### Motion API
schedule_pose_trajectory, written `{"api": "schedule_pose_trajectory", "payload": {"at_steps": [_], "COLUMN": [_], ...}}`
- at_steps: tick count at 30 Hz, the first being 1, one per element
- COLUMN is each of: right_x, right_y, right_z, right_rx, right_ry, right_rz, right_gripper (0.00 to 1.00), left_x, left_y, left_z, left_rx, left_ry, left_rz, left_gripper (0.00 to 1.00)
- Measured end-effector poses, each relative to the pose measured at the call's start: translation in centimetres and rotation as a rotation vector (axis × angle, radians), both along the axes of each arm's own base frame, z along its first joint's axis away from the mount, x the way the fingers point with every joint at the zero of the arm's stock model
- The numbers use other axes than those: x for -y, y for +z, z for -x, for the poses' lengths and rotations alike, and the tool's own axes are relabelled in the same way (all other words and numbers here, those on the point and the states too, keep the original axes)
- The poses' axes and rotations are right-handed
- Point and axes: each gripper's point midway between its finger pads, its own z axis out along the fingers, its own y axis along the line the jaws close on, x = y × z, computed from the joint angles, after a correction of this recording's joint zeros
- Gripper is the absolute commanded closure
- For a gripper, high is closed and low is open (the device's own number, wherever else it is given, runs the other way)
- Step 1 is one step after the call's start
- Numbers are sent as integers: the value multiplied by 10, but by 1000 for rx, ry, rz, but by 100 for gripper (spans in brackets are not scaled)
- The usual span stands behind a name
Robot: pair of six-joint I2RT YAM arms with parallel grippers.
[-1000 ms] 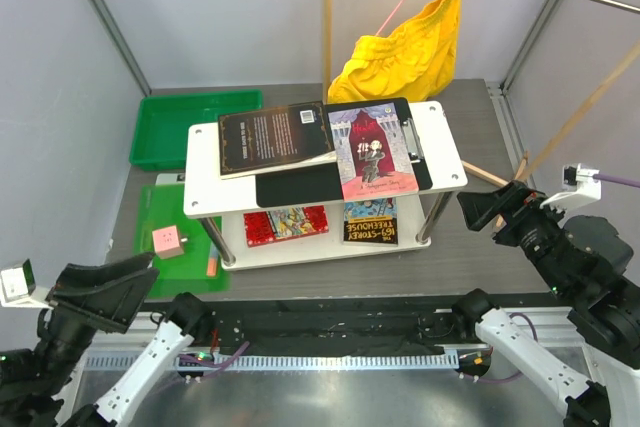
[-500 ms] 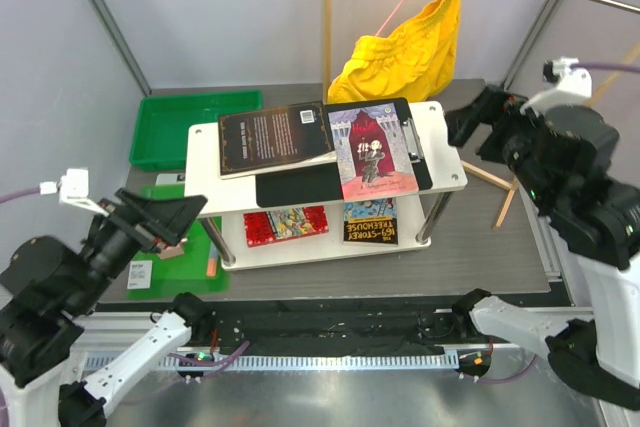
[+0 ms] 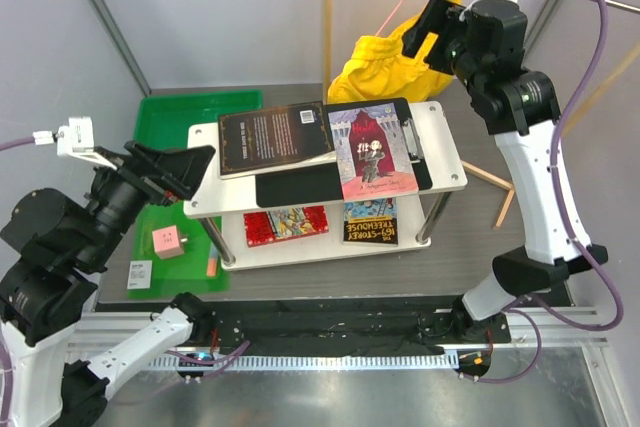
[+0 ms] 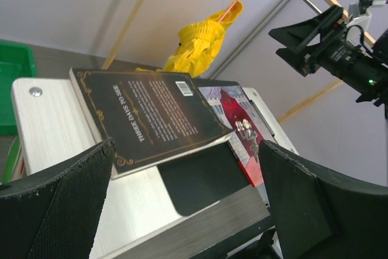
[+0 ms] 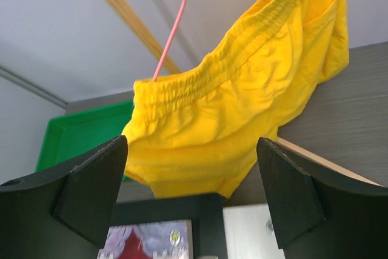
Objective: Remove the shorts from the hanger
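From above: your right gripper (image 3: 418, 35) has swung up from the table's right edge to its far edge. Its jaws are wide, just beside the yellow shorts (image 3: 385, 67). Your left gripper (image 3: 192, 169), equally wide, has risen toward the shelf's (image 3: 200, 209) left edge.

Left wrist: the shorts hang well beyond the books.

Right wrist: the shorts, draped on the pink hanger (image 5: 168, 34), fill the gap between fingers (image 5: 85, 180) — untouched, so grasping looks next.

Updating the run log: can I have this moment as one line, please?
right gripper: open, facing shorts, no grip | shorts: hanging on hanger | left gripper: open, facing black book | task: not done
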Motion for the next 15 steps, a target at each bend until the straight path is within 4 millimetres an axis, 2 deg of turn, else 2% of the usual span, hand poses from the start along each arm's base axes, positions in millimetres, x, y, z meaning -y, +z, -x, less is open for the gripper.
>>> {"api": "schedule_pose_trajectory", "payload": {"at_steps": [5, 8, 10, 15], "right_x": [1, -5, -9, -20], "right_y": [-2, -3, -4, -4], "right_z": [-46, -65, -76, -95], "right_rx": [11, 24, 31, 58], "right_ry": [-30, -34, -30, -5], "right_rz": [-83, -127, -161, -228], "right_gripper": [16, 18, 19, 27], "left_x": [13, 23, 28, 31], "left_y": [19, 25, 20, 2], "left_z": [-22, -38, -47, -54], "left_rx": [25, 16, -2, -38], "left_ry": [1, 3, 6, 3], "left_rz": [-29, -63, -94, -159], "left_gripper": [0, 0, 0, 0]}}
